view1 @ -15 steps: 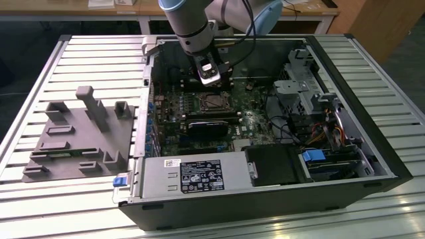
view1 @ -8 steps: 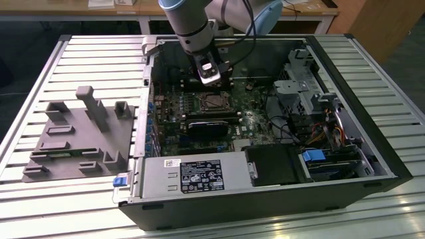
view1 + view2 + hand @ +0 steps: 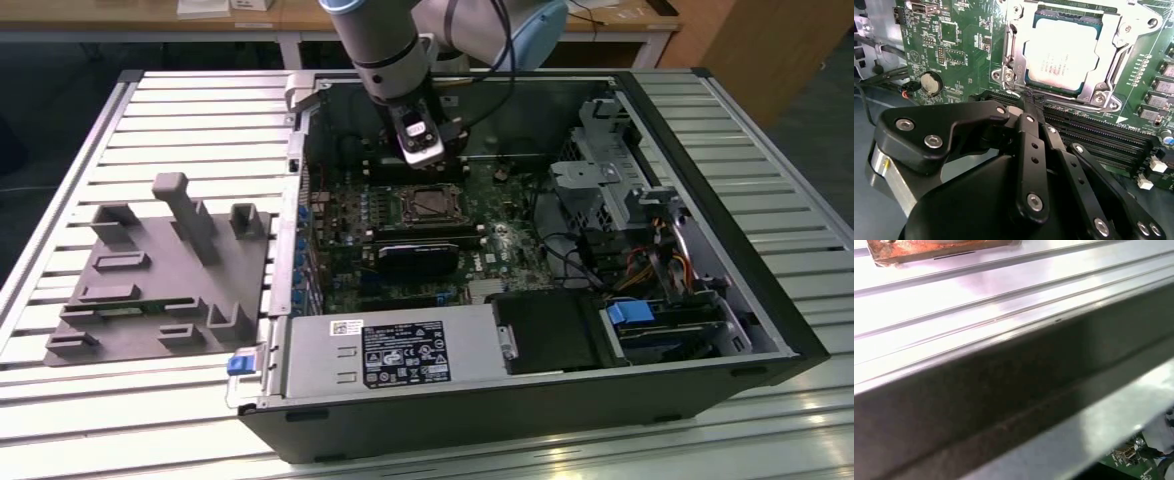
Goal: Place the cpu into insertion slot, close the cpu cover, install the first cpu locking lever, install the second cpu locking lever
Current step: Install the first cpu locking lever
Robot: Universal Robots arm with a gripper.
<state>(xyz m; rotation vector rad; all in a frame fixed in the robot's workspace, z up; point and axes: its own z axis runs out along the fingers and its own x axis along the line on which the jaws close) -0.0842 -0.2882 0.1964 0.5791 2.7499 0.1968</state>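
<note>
The cpu [image 3: 1064, 52] lies flat in the insertion slot [image 3: 424, 205], its silver-grey top showing through the cut-out of the cpu cover [image 3: 1114, 30]. The cover is down on the socket. Thin metal levers run along two opposite sides of the socket, one [image 3: 1010, 47] and the other [image 3: 1121, 57]. My gripper [image 3: 1026, 100] is shut with nothing seen between its black fingers [image 3: 1029, 150]. Its tips sit at the socket's corner, close to one lever's end. In the exterior view the gripper [image 3: 424, 155] hangs inside the open case just behind the socket.
Long black memory slots [image 3: 1094, 135] run right beside the fingertips. A coin battery [image 3: 929, 84] sits on the green board. A grey power supply [image 3: 387, 350], a black block [image 3: 414, 258] and a drive cage [image 3: 614, 170] crowd the case. A grey fixture [image 3: 167, 270] lies on the slatted table.
</note>
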